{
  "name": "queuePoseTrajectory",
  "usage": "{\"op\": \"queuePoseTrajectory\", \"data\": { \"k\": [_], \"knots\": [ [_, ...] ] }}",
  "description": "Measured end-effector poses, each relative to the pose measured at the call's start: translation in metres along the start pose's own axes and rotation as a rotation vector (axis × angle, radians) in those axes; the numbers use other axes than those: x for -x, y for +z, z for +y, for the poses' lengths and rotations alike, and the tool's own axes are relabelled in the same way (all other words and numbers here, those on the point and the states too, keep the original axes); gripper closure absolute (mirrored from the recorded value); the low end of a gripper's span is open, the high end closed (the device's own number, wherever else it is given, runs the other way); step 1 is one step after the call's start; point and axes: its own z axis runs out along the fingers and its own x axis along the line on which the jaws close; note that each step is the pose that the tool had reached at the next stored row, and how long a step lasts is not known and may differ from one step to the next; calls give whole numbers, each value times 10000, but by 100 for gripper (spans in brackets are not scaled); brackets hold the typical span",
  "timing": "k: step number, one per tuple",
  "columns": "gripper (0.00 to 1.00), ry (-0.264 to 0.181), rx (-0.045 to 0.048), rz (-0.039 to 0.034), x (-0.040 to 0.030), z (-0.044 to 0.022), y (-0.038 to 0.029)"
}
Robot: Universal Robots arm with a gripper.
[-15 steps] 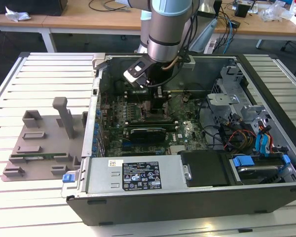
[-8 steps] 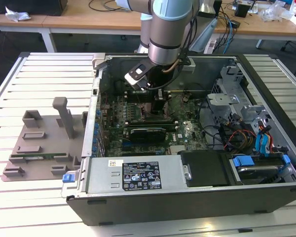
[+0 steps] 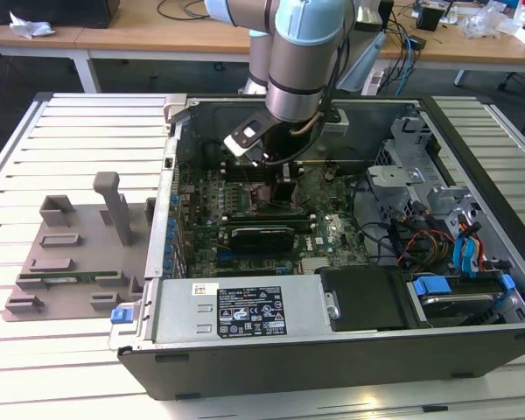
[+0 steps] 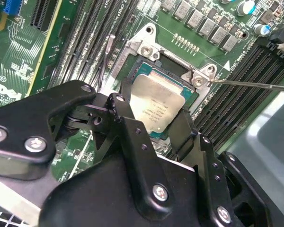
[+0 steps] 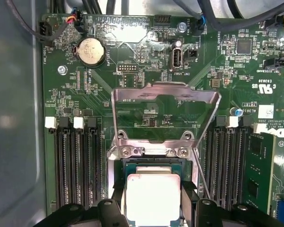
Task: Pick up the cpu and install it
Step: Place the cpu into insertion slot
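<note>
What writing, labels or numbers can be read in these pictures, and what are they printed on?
cpu: grey lines of print on its metal top, too small to read.
motherboard: white lettering beside many parts, too small to read with confidence.
black label on the silver metal box: white print and symbols, too small to read.

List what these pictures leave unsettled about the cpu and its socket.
- Whether the cpu is fully seated: in the second wrist view the gripper hides its near edges.
- The cpu's near side in the first wrist view: cut off by the picture's edge.
- The socket in the exterior view: hidden behind the arm.
</note>
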Motion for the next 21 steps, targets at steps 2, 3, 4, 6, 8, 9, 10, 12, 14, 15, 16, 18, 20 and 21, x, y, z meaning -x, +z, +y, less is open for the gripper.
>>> {"op": "queuePoseTrajectory", "data": {
  "k": [2, 3, 4, 6, 8, 9, 10, 12, 14, 15, 16, 18, 20, 21],
  "knots": [
    [45, 9, -3, -4, 3, 9, 5],
    [45, 10, -5, -5, 3, 10, 9],
    [45, 10, -4, -4, 3, 10, 13],
    [45, 9, -1, -3, 3, 12, 19],
    [45, 9, 0, -4, 3, 12, 19],
    [44, 8, 3, 6, 1, 13, 22],
    [38, 8, 1, 2, 1, 13, 22],
    [38, 8, -1, -1, 2, 13, 20],
    [38, 8, 0, -1, 2, 13, 20],
    [38, 8, 0, 0, 2, 12, 20],
    [38, 8, 0, 0, 2, 12, 20],
    [38, 8, -1, 1, 2, 12, 20],
    [40, 9, -3, 0, 2, 12, 19],
    [40, 9, -2, -1, 3, 12, 19]
  ]
}}
